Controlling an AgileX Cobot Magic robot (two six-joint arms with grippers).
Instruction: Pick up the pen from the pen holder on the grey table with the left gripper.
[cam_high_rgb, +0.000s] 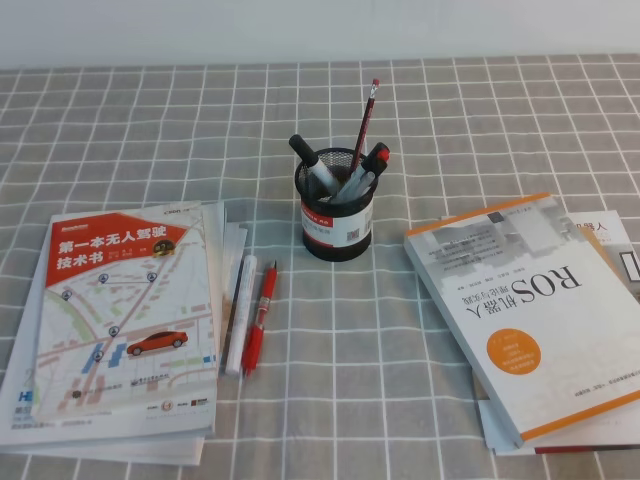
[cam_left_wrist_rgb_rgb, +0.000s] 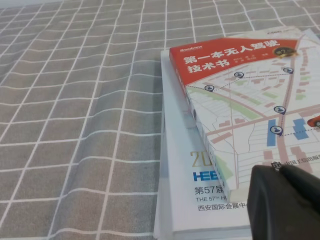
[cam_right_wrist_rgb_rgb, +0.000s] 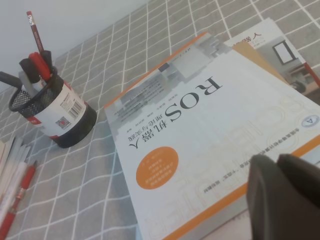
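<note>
Pen (cam_high_rgb: 370, 166) with the red top stands slanted in the pen holder (cam_high_rgb: 335, 225), in its right part, with the top leaning to the right over the rim and a clear barrel going down into the mesh. The holder is near the middle of the counter (cam_high_rgb: 350, 390), a little to the far side. I judge the pen as light, stiff and smooth, so it can slip or turn between the fingers if the hold is weak. The best place to take it seems to be the upper part just below the red top, which stands free above the rim. Lower down it is crowded by dark markers and a thin pencil (cam_high_rgb: 366, 120). The holder looks light too and could tip if the pen is pulled sideways, so a pull along the pen's own slant is safer. A similar red pen (cam_high_rgb: 258, 318) lies flat beside a white marker (cam_high_rgb: 240, 312) on the near left, outside the holder. The left hand (cam_left_wrist_rgb_rgb: 278, 175) is over the map book (cam_high_rgb: 125, 310), well apart from the holder, with its jaws together and gripping nothing. The right hand (cam_right_wrist_rgb_rgb: 277, 167) is over the ROS book (cam_high_rgb: 530, 310), and its jaws look together as well.
</note>
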